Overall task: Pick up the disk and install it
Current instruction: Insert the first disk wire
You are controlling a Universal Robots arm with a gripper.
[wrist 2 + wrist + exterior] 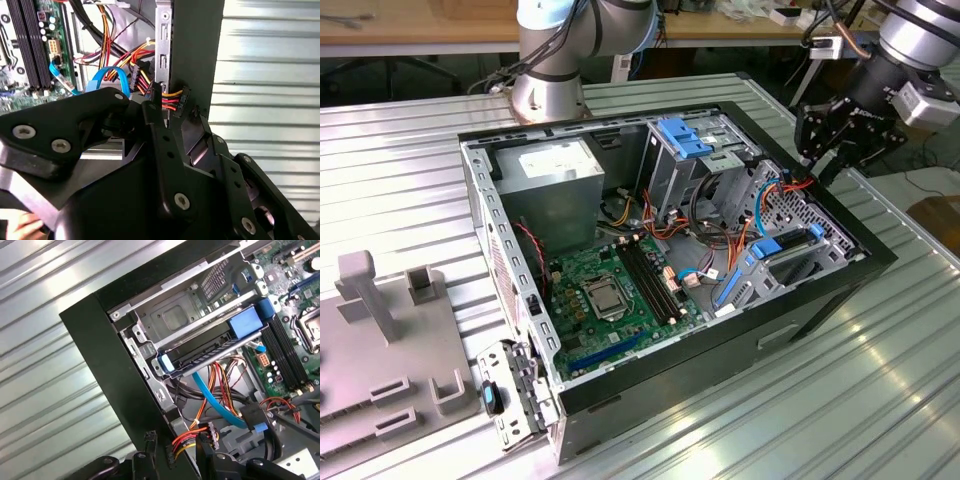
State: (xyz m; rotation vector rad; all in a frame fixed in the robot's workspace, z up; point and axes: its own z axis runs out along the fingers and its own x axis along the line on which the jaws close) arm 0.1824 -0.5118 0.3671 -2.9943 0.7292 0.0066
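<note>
Hand (827,165) spread by case (800,312) — ribbed metal table (410,170), wooden bench (410,22)

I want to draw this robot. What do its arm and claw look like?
The arm is round silver-grey tubes with pale blue joint caps and black cables. The gripper is black, made of jointed bars with silver screws.
</note>
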